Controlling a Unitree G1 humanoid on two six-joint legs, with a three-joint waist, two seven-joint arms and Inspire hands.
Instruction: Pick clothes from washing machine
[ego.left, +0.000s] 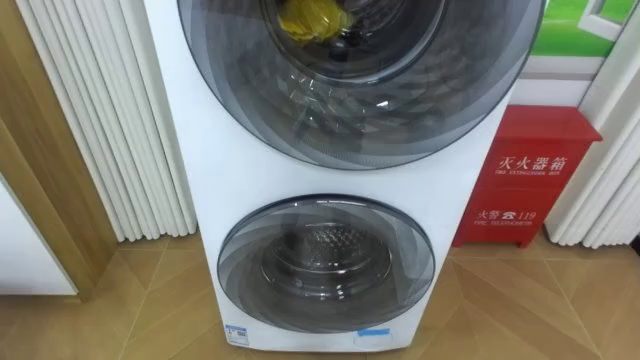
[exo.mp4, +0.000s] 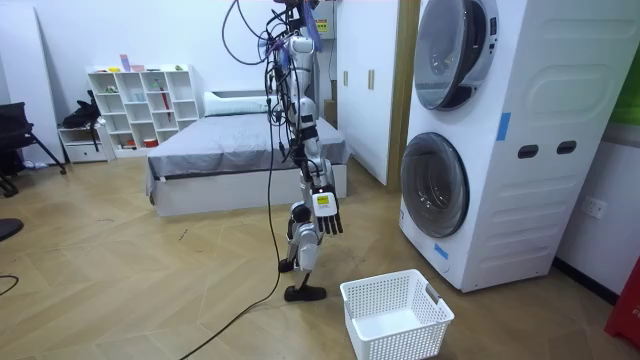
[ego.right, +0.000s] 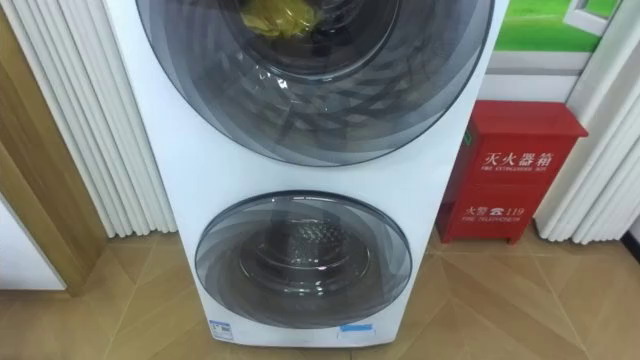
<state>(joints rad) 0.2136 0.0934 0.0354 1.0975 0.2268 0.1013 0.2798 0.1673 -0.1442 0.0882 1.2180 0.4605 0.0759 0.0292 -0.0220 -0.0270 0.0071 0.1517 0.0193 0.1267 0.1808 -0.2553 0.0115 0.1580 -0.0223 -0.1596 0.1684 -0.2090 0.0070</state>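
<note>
Found the fingers (exo.mp4: 330, 224) of the right hand (exo.mp4: 323, 207) straight and slack, pointing down at the wooden floor (exo.mp4: 150, 290) and grasping nothing, with that arm hanging by the robot's side in the room view. Saw the robot standing upright, facing the front of the washing machine (ego.left: 215, 170), with a bed (exo.mp4: 230, 150) and a white shelf unit (exo.mp4: 140, 100) behind it. Noted a white slotted basket (exo.mp4: 400, 340) on the floor near the robot's feet and close to the machine's base; could not tell whether it touched the machine.

From the eye views, looked straight at two round glass doors stacked one above the other. Spotted the yellow cloth (ego.left: 312, 18) inside the top drum, behind the glass of the upper door (ego.left: 400, 110), bunched at the very top edge of the view. Made out a dark lump (ego.left: 345, 42) just beside the cloth, too unclear to name. Through the lower door (ego.left: 325, 262), saw bare ribbed metal at the back of the drum. The lower door appeared closed and the upper one ajar, with reflections across the glass.

Noted a red box (ego.left: 525, 170) on the floor just right of the machine, and white slatted panels (ego.left: 100, 120) to its left.
</note>
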